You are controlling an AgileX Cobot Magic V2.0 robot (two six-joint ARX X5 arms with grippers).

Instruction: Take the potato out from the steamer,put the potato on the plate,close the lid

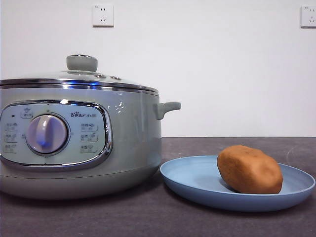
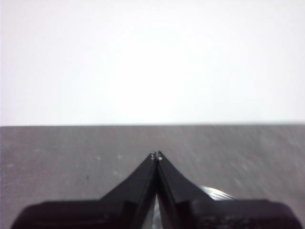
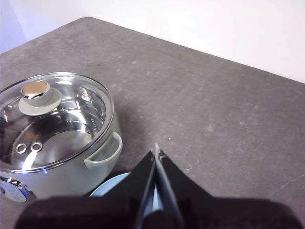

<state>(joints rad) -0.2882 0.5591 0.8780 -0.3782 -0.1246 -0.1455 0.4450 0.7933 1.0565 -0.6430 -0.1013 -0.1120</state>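
Note:
The brown-orange potato (image 1: 250, 169) lies on the light-blue plate (image 1: 197, 180) at the right of the front view. The pale grey-green steamer (image 1: 74, 143) stands to the left of the plate. Its glass lid (image 1: 81, 74) sits on the steamer, and the lid also shows in the right wrist view (image 3: 47, 119). My right gripper (image 3: 156, 152) is shut and empty, held high above the plate's edge (image 3: 112, 183) beside the steamer (image 3: 90, 162). My left gripper (image 2: 156, 155) is shut and empty over bare grey table. Neither arm shows in the front view.
The grey table (image 1: 148, 217) runs to a white wall with two sockets (image 1: 102, 15). The steamer's side handle (image 1: 168, 107) points toward the plate. A chrome edge (image 2: 217, 193) peeks out behind my left gripper's body.

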